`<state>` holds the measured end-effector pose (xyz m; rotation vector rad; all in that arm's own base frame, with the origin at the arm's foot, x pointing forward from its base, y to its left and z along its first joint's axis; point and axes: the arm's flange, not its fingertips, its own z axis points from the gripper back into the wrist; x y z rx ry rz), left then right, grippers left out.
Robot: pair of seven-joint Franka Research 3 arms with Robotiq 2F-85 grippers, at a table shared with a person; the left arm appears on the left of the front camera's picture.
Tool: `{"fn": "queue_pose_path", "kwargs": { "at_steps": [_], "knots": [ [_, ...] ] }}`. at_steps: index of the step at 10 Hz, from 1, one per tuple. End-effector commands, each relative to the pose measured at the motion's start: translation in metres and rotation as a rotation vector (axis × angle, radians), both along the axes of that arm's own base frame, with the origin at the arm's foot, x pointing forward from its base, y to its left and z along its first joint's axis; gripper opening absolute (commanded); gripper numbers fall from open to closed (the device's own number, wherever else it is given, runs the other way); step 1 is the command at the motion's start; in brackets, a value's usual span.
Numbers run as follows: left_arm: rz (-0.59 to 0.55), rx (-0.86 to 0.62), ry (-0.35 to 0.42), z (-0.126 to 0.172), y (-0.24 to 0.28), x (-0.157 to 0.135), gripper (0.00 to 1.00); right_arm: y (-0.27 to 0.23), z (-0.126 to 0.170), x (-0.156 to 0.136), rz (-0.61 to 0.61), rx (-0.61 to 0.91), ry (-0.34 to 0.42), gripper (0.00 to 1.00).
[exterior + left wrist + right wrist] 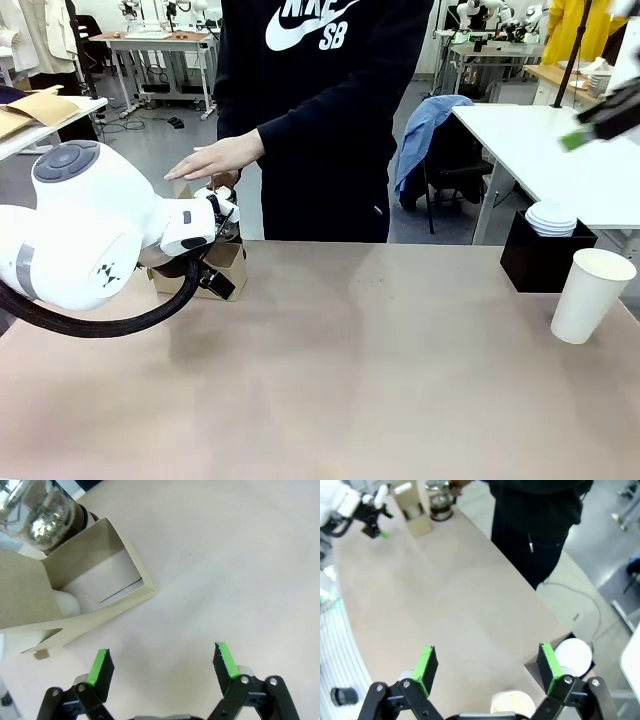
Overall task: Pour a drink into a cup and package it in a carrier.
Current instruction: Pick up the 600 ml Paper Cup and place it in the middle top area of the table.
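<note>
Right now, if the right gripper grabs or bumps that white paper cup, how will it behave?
Probably light: the white paper cup shows a pale inside with no dark liquid, so a nudge may slide it. Tall, narrower at the base, unlidded: likely tips if pushed high. Thin paper wall probably dents under a hard squeeze.

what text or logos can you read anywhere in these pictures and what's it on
"NIKE SB": white print with a swoosh on the person's black sweatshirt; the picture's top edge cuts off the top of the first word.
Small dark mark on the left arm, on its white casing: too small to read.
The cup and the carrier bear no print.
</note>
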<state>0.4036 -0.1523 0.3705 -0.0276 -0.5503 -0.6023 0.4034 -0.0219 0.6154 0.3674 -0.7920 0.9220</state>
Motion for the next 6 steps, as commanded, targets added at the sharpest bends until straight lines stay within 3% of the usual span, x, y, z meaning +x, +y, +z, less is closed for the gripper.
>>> {"fn": "queue_pose_path", "kwargs": {
  "at_steps": [1, 3, 5, 6],
  "knots": [
    [0.001, -0.001, 0.000, 0.000, 0.000, 0.000, 1.00, -0.081, -0.025, 0.002, 0.127, 0.098, 0.009, 1.00],
    [0.001, -0.001, 0.000, 0.000, 0.000, 0.000, 1.00, -0.153, -0.062, -0.011, 0.221, 0.174, -0.092, 1.00],
    [0.001, -0.001, 0.000, 0.000, 0.000, 0.000, 1.00, -0.181, -0.097, -0.007, 0.197, 0.230, -0.081, 1.00],
    [0.001, -0.001, 0.000, 0.000, 0.000, 0.000, 1.00, -0.169, -0.073, -0.036, 0.171, 0.188, -0.103, 1.00]
  ]
}}
